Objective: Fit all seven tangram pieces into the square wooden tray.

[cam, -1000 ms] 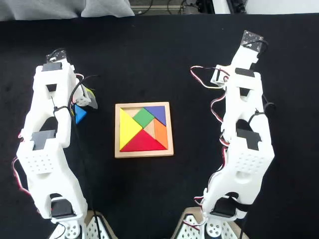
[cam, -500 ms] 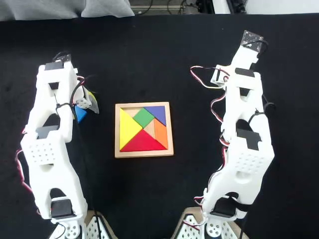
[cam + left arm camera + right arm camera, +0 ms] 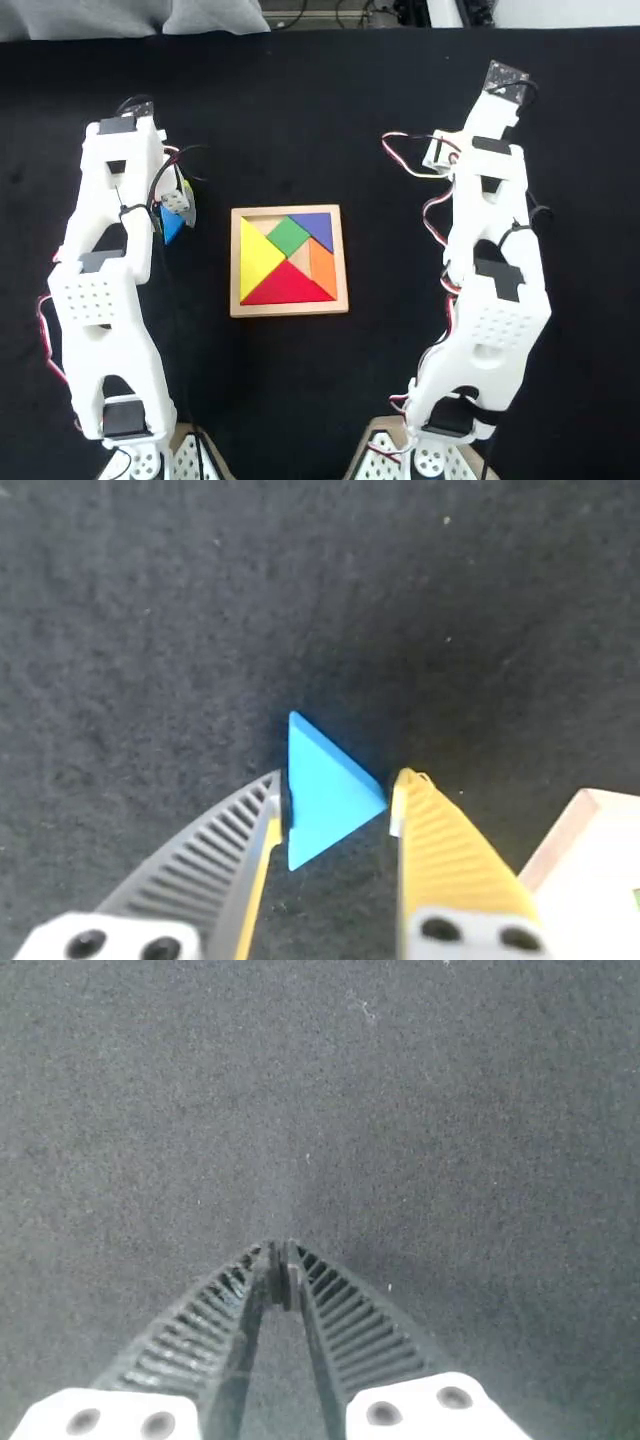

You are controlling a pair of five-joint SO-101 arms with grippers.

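Observation:
The square wooden tray (image 3: 289,308) lies mid-table with yellow, red, green, blue and orange pieces inside; a bare wood patch shows in its middle. A corner of the tray (image 3: 590,855) appears in the left wrist view. My left gripper (image 3: 335,815) is closing on a light-blue triangle (image 3: 325,790), which lies between its grey and yellow fingers. From above, the light-blue triangle (image 3: 171,225) shows just left of the tray, beside the left arm. My right gripper (image 3: 279,1260) is shut with nothing in it, over bare black cloth at the far right.
A black cloth (image 3: 300,110) covers the table. The left arm (image 3: 105,290) and the right arm (image 3: 490,270) flank the tray. Crumpled grey fabric (image 3: 130,15) lies along the far edge.
The left arm has moved down a little, its gripper closing on the light-blue triangle. The right arm has not moved.

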